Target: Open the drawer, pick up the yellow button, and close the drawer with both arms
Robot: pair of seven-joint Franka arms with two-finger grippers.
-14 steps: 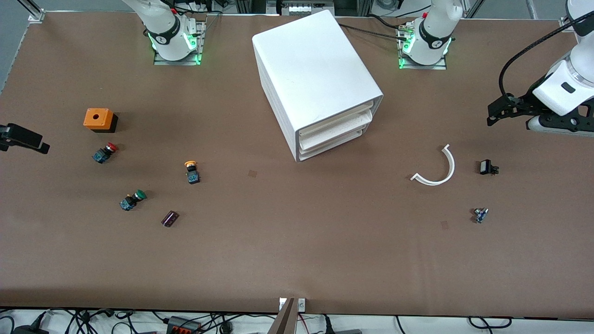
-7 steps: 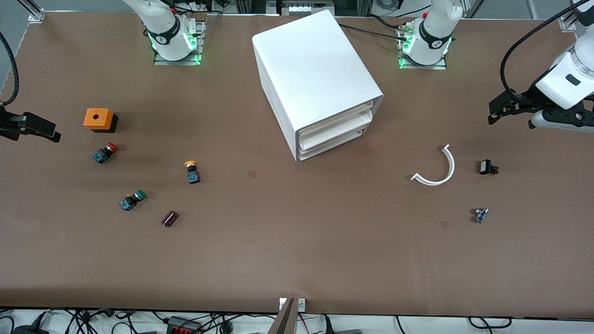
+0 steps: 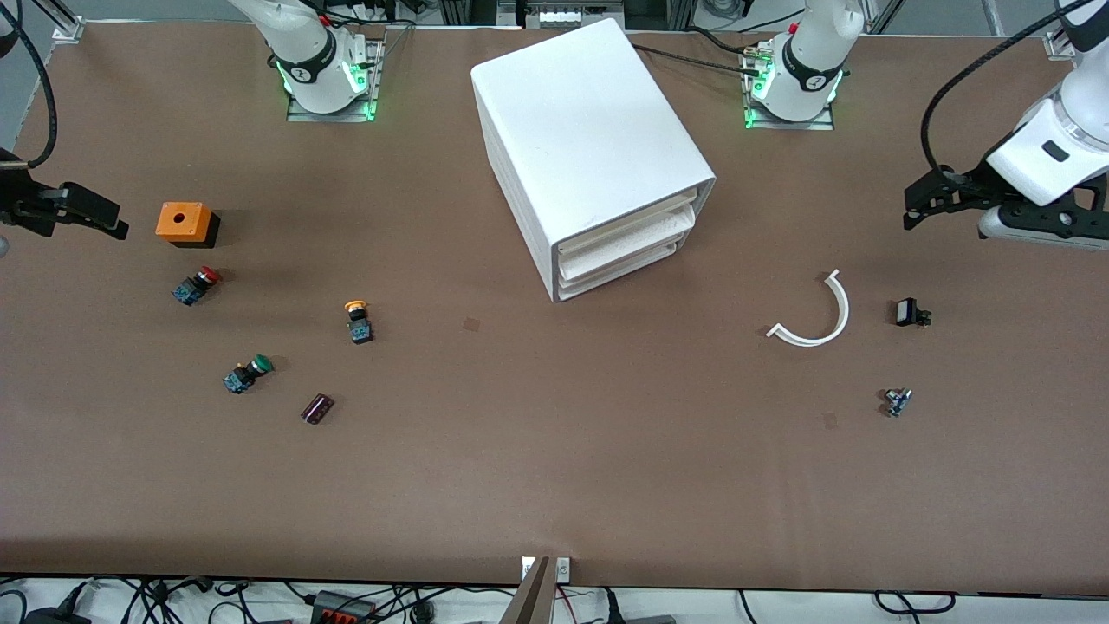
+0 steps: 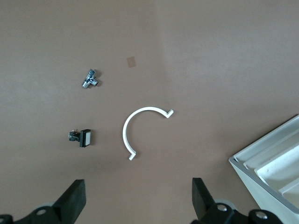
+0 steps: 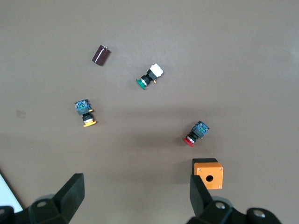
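Observation:
The white cabinet (image 3: 589,139) stands mid-table, and its uppermost drawer (image 3: 628,222) sits pushed in. A corner of the cabinet shows in the left wrist view (image 4: 275,161). The orange-yellow-capped button (image 3: 357,319) lies on the table toward the right arm's end, outside the cabinet; it also shows in the right wrist view (image 5: 86,114). My right gripper (image 3: 113,227) is open and empty, in the air beside the orange box; its pads show in its wrist view (image 5: 135,193). My left gripper (image 3: 914,208) is open and empty over the table at the left arm's end (image 4: 136,200).
An orange box (image 3: 184,223), a red-capped button (image 3: 196,284), a green-capped button (image 3: 247,373) and a dark cylinder (image 3: 317,408) lie round the button. A white curved strip (image 3: 819,316), a small black part (image 3: 910,312) and a metal part (image 3: 898,401) lie toward the left arm's end.
My right gripper has moved in from the table's end toward the orange box and toward the bases. My left gripper has shifted slightly toward the bases. Nothing on the table has moved.

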